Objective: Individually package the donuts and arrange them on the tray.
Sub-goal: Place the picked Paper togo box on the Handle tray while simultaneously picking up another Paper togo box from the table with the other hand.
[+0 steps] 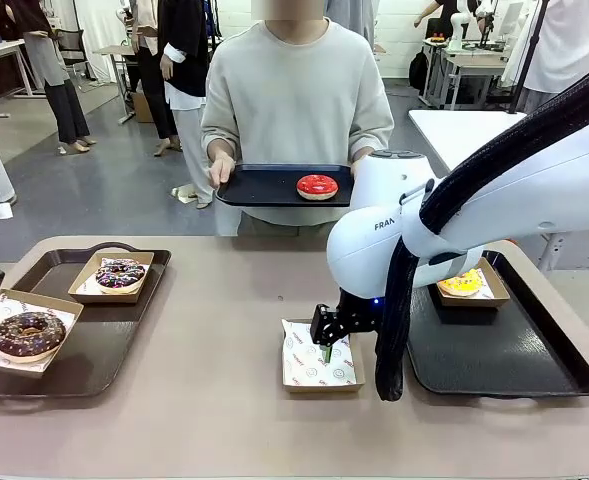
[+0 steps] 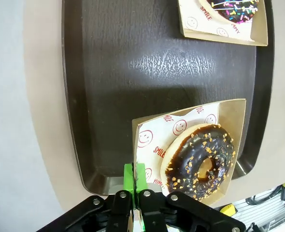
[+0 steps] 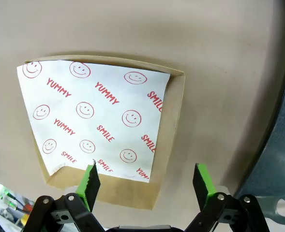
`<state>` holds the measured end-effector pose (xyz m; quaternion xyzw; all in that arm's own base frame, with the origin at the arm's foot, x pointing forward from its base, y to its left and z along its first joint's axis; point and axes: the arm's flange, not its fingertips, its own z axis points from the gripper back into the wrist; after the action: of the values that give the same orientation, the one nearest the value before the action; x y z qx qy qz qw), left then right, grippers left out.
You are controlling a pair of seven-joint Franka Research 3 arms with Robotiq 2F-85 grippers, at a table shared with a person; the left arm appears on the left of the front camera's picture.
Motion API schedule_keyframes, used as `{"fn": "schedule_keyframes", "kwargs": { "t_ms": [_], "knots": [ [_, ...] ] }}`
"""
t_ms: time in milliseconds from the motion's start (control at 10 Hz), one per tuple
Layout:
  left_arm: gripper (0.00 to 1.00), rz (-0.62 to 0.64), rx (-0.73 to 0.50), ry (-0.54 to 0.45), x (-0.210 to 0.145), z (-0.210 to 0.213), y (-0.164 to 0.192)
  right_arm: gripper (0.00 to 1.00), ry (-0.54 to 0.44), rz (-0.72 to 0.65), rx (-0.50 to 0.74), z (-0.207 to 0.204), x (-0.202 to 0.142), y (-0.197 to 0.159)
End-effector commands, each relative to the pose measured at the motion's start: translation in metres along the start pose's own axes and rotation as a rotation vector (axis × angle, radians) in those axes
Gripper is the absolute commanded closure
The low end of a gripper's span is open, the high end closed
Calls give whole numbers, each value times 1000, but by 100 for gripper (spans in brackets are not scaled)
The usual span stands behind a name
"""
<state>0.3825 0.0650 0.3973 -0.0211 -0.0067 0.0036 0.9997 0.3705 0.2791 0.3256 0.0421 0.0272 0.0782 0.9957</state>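
Tabletop: my right gripper [image 3: 144, 181], jaws spread, hovers over the empty box [image 1: 319, 367] (awaiting the person's red donut [image 1: 317, 186]); left gripper [image 2: 136, 181] pressed together.

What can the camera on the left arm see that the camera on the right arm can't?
Only the left wrist view: a chocolate donut with orange bits in a paper-lined box, the corner of a sprinkled donut in another box, and the left claw shut.

Only the right wrist view: an empty box lined with smiley paper, and the right claw open.

Both: a dark tray, the tan table and the same "YUMMY SMILE" paper.
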Motion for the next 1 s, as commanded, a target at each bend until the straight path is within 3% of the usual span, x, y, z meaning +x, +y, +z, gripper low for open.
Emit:
{"fn": "schedule_keyframes", "kwargs": {
  "t_ms": [0, 300, 900],
  "knots": [
    [99, 29, 48, -9, 0, -6, 0, 0, -47, -55, -30, -8, 0, -2],
    [99, 57, 70, -11, 4, -9, 0, 0, -49, -120, -49, -9, 3, -12],
    [99, 98, 78, 10, 19, -22, 0, 0, -43, -119, -36, -9, 4, -13]
  ]
}}
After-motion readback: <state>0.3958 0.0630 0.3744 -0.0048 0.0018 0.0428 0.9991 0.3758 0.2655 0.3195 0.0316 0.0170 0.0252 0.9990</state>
